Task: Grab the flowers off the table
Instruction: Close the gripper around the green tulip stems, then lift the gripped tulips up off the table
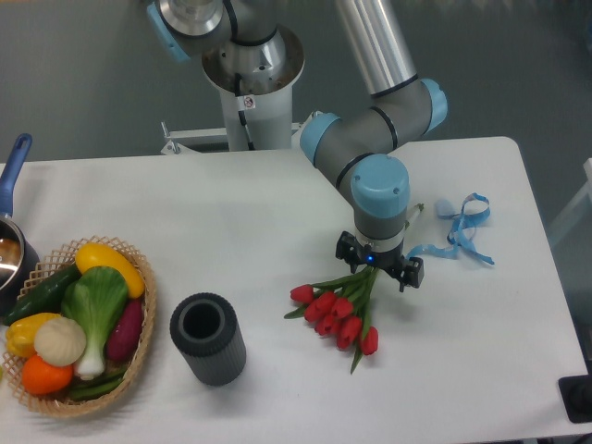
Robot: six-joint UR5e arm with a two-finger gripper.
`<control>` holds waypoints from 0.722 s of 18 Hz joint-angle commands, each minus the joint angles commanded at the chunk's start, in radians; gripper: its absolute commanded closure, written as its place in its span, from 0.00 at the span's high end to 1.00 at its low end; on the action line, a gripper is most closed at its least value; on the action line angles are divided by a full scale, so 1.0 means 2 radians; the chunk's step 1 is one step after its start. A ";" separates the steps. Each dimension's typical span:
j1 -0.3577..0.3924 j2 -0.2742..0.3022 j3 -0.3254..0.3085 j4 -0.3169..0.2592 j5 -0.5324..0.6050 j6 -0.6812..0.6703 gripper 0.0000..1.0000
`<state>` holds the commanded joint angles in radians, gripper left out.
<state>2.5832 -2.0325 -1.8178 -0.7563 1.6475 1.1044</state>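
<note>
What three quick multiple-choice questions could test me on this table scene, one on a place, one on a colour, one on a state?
1. Where is the basket?
A. left side of the table
B. right side
C. beside the ribbon

2. What colour are the flowers' buds?
A. yellow
B. red
C. white

3. How do the flowers lie?
A. standing in the dark cup
B. lifted clear of the table
C. flat on the table, with the claw over their stems

Answers:
1. A, it sits near the left edge, full of vegetables.
2. B, every bud is red on green stems.
3. C, the bunch rests on the white top and the cup is empty.
</note>
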 joint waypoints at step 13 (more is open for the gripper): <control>0.000 0.010 -0.004 -0.002 -0.003 -0.004 0.00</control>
<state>2.5832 -2.0126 -1.8254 -0.7609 1.6414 1.0968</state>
